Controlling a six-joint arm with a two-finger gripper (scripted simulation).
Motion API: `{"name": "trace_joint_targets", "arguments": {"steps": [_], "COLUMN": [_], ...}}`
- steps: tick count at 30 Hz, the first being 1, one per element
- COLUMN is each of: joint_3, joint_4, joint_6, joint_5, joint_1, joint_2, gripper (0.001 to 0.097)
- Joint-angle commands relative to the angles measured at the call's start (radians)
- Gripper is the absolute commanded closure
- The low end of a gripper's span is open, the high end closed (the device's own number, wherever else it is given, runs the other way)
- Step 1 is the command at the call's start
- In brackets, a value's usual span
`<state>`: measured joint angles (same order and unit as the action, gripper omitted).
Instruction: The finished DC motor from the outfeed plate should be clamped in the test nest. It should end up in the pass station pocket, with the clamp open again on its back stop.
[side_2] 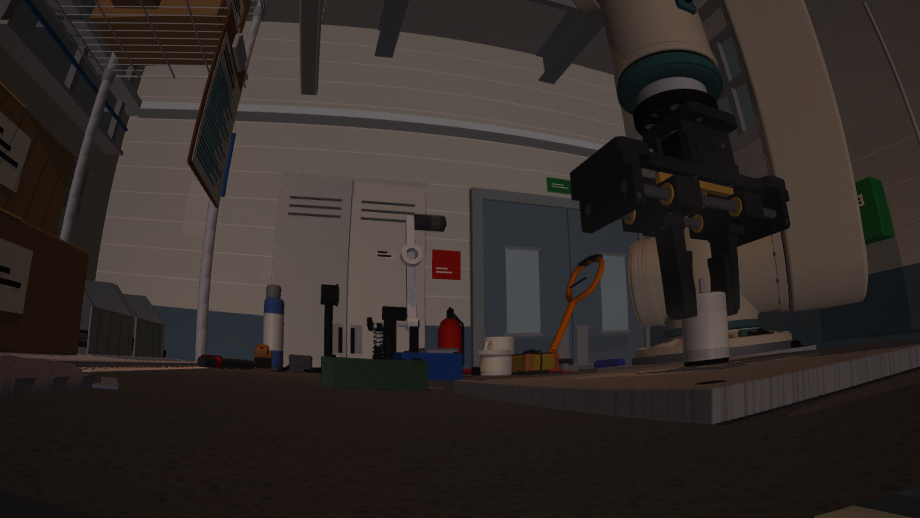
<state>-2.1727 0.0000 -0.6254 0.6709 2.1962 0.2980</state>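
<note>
My gripper (702,301) hangs straight down over the outfeed plate (695,386) on the right. Its black fingers straddle the top of the DC motor (705,327). The motor is a pale upright cylinder with a thin shaft on top, and it stands on the plate. To the left, on the dark table, the test nest (375,372) is a green base. The clamp (394,328) stands on it with a black post and a spring. A blue pocket block (432,362) sits just right of the nest. The gripper is closed on the motor.
Grey lockers (351,257) and a double door (547,277) stand behind the work. A blue and white can (273,325), a white cup (496,355), an orange-handled tool (576,302) and a red extinguisher (450,329) lie along the table's far edge. Shelving (38,193) rises on the left.
</note>
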Motion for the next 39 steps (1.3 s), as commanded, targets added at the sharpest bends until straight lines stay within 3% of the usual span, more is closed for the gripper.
{"name": "trace_joint_targets", "arguments": {"steps": [1,15,39], "joint_3": [0.000,0.000,0.017], "joint_4": [0.000,0.000,0.000], "joint_6": [0.000,0.000,0.000], "joint_5": [0.000,0.000,0.038], "joint_1": [0.000,0.000,0.000], "joint_2": [0.000,0.000,-0.023], "gripper": [0.0626,0.0906,0.0906]}}
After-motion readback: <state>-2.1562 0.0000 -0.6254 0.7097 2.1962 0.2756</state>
